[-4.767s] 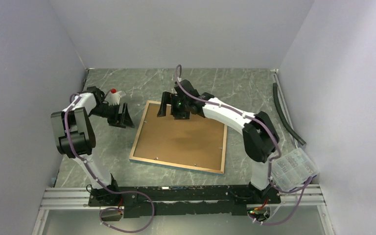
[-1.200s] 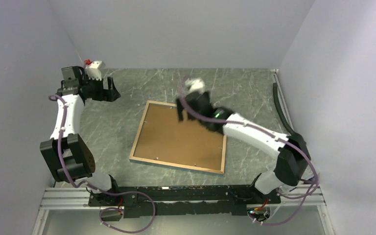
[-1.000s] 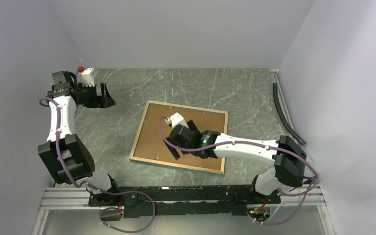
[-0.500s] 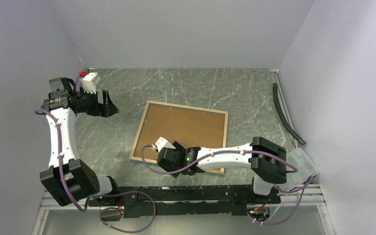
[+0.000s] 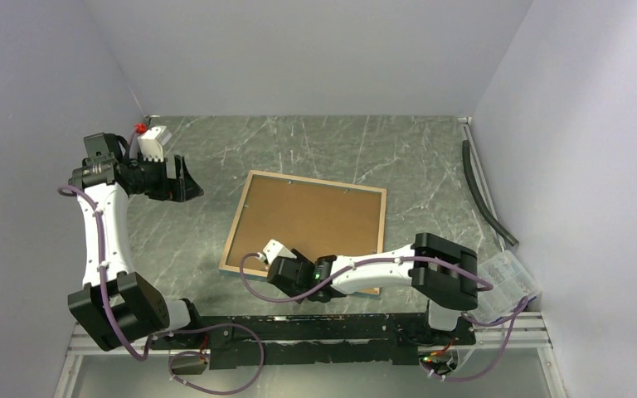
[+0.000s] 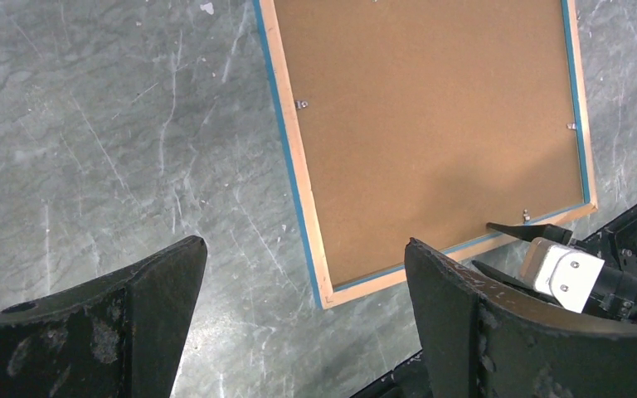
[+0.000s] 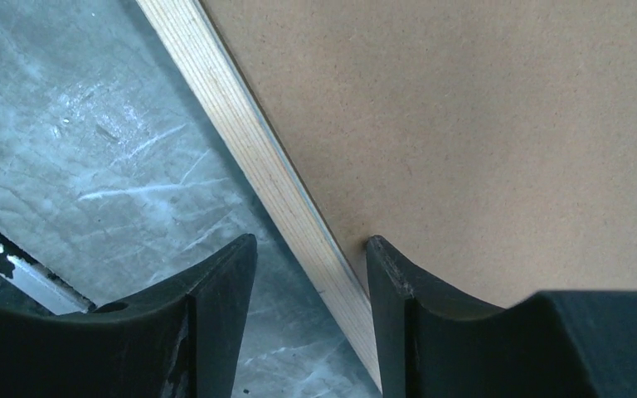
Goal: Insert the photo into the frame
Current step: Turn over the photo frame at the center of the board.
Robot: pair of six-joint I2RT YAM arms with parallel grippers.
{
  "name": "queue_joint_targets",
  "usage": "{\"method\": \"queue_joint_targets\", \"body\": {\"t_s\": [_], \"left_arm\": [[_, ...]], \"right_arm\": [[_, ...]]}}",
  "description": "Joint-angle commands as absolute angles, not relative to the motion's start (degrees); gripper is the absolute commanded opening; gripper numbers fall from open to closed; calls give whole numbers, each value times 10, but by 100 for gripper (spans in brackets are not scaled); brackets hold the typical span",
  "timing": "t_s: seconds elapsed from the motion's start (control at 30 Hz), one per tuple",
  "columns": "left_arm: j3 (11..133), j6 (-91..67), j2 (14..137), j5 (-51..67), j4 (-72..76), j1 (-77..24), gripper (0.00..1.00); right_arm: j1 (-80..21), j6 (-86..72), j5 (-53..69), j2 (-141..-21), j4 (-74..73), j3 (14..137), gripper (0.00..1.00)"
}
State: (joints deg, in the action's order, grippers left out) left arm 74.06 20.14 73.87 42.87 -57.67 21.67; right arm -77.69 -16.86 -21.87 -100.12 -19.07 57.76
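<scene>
The frame (image 5: 230, 239) lies face down mid-table, pale wood rim up, turquoise edge showing in the left wrist view (image 6: 286, 157). A brown backing board (image 5: 315, 220) fills it. The photo is not in view. My right gripper (image 5: 282, 282) is low at the frame's near edge. In the right wrist view it (image 7: 311, 240) is open and straddles the wood rim (image 7: 240, 157), one finger over the table, the other on the board (image 7: 464, 124). My left gripper (image 5: 187, 186) is open and empty, raised at the far left, and looks down on the frame (image 6: 305, 242).
A black hose (image 5: 485, 195) lies along the right wall. A clear plastic bag (image 5: 506, 282) sits at the near right. The arms' mounting rail (image 5: 299, 327) runs along the near edge. Small metal clips (image 6: 301, 104) sit on the frame's back rim.
My right gripper has swept from the frame's far edge across the board down to its near edge. My left arm has lifted and drawn back to the far left.
</scene>
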Motion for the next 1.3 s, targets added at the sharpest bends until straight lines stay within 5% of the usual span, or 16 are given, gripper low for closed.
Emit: {"method": "queue_joint_targets", "body": {"t_s": [0.0,0.27,1.27], "left_arm": [[771,197,726,461,-589,216,95],[771,234,725,472,-621,216,95],[756,275,720,502,-662,216,95]], "right_arm": [[-780,-164,-217,-1004,-153,564,52],[-779,-146,-228,-1001,-141,555,43],[-735,-102,-198,-1004,-120,551,60]]}}
